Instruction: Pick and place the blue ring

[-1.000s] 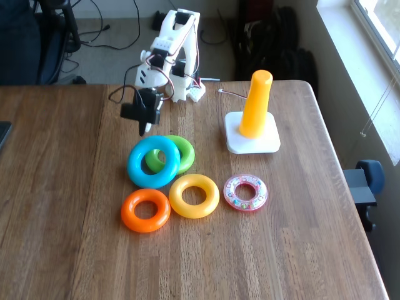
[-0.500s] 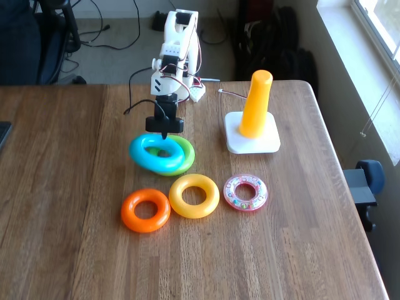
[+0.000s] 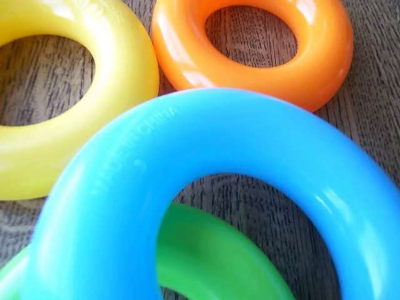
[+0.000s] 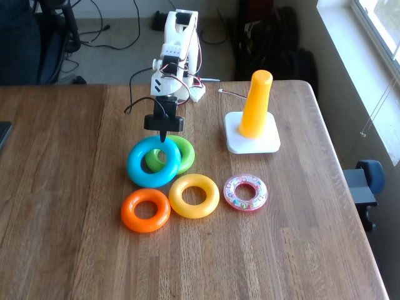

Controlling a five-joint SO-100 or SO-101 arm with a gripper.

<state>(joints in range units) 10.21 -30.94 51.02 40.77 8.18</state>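
Blue ring (image 4: 153, 162) lies on the wooden table (image 4: 62, 206) and leans on the green ring (image 4: 177, 154), with the orange ring (image 4: 145, 210) and the yellow ring (image 4: 194, 195) just in front of it in the fixed view. On its surface I read "MADE IN CHINA" in raised letters in the wrist view (image 3: 206, 156). My gripper (image 4: 162, 139) points down at its far edge, and I cannot tell if the fingers are apart or together; the clear pink ring (image 4: 245, 192) and the orange peg (image 4: 257, 103) on its white base (image 4: 252, 140) stand to the right.
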